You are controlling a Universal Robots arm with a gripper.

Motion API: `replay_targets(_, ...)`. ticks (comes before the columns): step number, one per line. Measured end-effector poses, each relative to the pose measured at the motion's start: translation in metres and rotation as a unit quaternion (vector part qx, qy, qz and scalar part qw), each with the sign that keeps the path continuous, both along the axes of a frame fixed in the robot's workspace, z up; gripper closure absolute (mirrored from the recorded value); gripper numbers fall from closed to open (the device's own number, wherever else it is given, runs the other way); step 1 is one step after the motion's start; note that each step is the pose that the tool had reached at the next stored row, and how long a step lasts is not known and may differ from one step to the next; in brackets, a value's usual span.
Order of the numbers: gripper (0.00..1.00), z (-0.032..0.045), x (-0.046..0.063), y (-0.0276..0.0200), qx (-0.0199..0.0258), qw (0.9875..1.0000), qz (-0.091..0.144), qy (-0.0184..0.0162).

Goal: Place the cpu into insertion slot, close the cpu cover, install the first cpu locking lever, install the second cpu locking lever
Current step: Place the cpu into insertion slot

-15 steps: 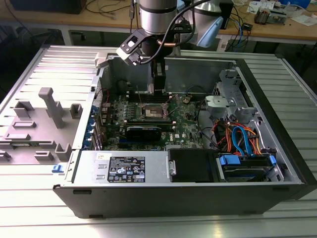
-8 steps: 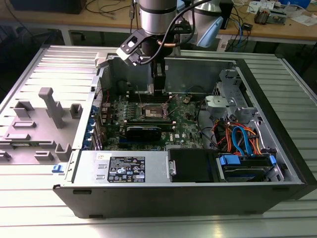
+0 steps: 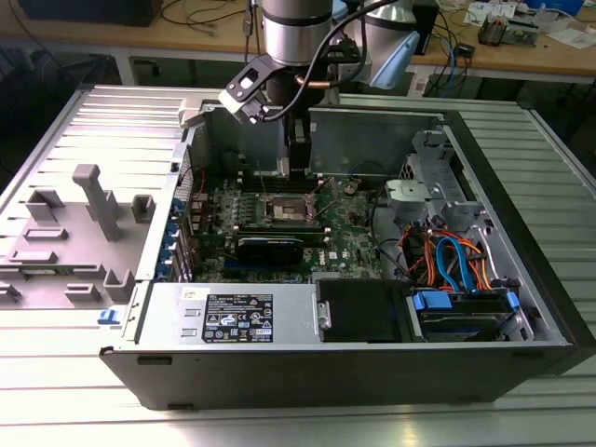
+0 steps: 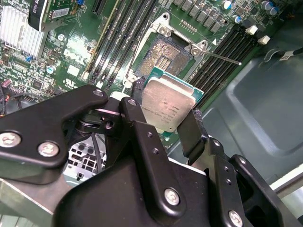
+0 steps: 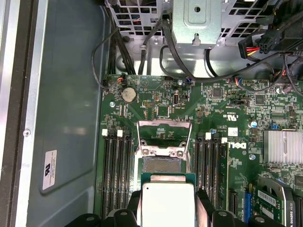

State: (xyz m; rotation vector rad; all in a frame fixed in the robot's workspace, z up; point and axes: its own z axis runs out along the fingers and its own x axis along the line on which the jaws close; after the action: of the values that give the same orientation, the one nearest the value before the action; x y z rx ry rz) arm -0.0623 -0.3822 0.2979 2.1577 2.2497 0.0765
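- The open computer case (image 3: 372,377) lies on its side on a ribbed metal table (image 3: 84,410). It takes up most of the exterior view from the centre out to 3 o'clock.
- A grey power supply (image 3: 233,317) sits along the case wall at 6 o'clock of the exterior view.
- The green circuit board (image 3: 358,237) lies flat on the case floor, just past 12 o'clock of the power supply. It also shows in both wrist views (image 5: 208,101) (image 4: 71,61).
- The arm (image 3: 296,28) comes down from 12 o'clock of the exterior view, straight over the board.
- The gripper (image 3: 298,163) hangs just above the board. Its black fingers (image 4: 137,101) are pinched on two opposite edges of the cpu (image 4: 168,105).
- The cpu (image 5: 168,203), silver top up, is held in the air over the insertion slot (image 5: 161,164) and is not seated.
- The insertion slot (image 4: 163,59) has a bare brown centre, with long black memory slots (image 5: 116,175) on both sides.
- The cpu cover (image 5: 163,124) stands raised at the right edge of the slot in the exterior view.
- A thin locking lever (image 4: 220,56) juts out beside the slot, unlatched.
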Motion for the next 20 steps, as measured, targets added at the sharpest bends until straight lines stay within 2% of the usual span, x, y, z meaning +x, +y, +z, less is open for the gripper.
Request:
replay_targets(5,0.45,-0.0010,0.000,0.0000,0.0001,1.0000,0.000,-0.0001)
replay_targets(6,0.45,-0.0031,0.000,0.0002,0.0000,1.0000,0.000,0.0002)
replay_targets(7,0.45,-0.0084,0.000,0.0022,0.0000,1.0000,0.000,0.0003)
replay_targets(11,0.45,-0.0169,0.001,0.0065,0.0001,1.0000,0.000,0.0004)
replay_targets(15,0.45,-0.0241,0.001,0.0075,0.0000,1.0000,0.000,0.0004)
replay_targets(18,0.45,-0.0340,0.000,0.0078,0.0000,1.0000,0.001,0.0004)
replay_targets(20,0.45,-0.0379,0.000,0.0078,0.0001,1.0000,0.000,0.0004)
